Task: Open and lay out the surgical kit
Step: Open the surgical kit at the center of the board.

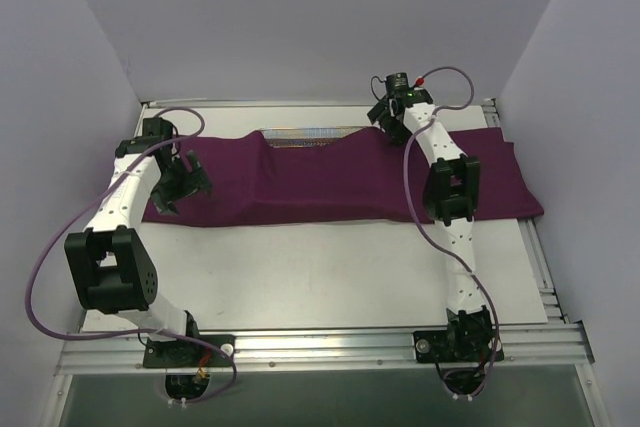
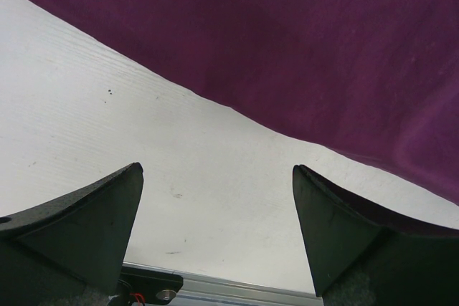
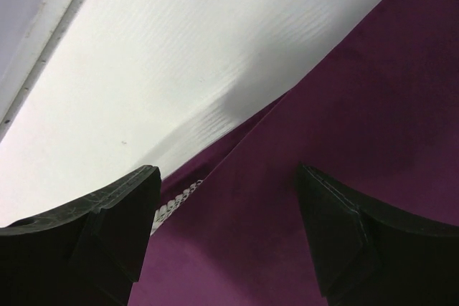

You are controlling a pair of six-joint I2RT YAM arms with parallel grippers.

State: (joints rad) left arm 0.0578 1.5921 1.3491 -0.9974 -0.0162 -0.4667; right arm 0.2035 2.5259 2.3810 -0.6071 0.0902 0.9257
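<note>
So the cloth is stretched across the middle of the frame on the desk, with a strip of the tray peeking out at its upper edge. The left tool hangs over the cloth's left end, spread wide and empty. The right tool, by the tray's right end, is spread too, pinching nothing.

Top camera looks down from behind; both wrist cameras closely face the cloth.

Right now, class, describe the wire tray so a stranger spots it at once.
On the white table lies a long purple cloth. At its far edge the tray peeks out: a silver mesh strip, unlike the plain cloth around it.
</note>
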